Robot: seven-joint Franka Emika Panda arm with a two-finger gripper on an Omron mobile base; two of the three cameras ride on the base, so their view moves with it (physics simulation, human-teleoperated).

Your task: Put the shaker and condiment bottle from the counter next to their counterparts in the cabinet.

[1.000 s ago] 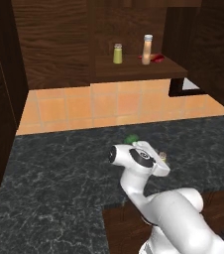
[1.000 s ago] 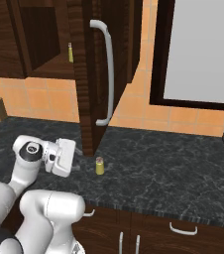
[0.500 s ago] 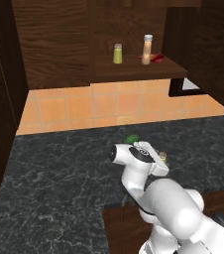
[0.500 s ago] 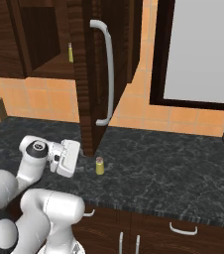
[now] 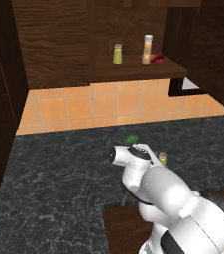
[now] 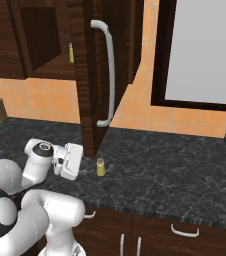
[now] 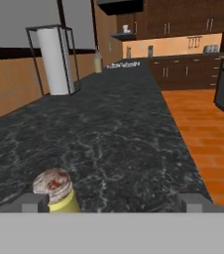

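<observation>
The robot's claw point(image 7: 113, 202) stood spread wide and empty, low over the black veined counter point(image 7: 114, 134), its two dark tips point(image 7: 33, 202) set far apart at the bottom of the hand view. The yellow-green shaker point(image 7: 57, 190) stood upright on the worktop just ahead of the claw, hard by one tip and off-centre rather than squarely between the two; whether it touched that tip could not be made out.

From the right base view the same shaker point(image 6: 100, 167) stood near the white hand point(image 6: 69, 161), a little beyond its open end, close to the foot of the open cabinet door point(image 6: 87, 75) with its pale curved handle point(image 6: 108, 75).

Well above and beyond the claw, on the shelf of the dark wood cabinet point(image 5: 134, 68), the peach condiment bottle point(image 5: 146, 49) stood upright between a second yellow-green shaker point(image 5: 117, 53) and a red bottle point(image 5: 153, 59) lying at its base.

A green leafy lump point(image 5: 130, 140) sat on the counter just beyond the arm's wrist. A paper-towel holder point(image 7: 54, 59) stood far along the worktop from the claw.
</observation>
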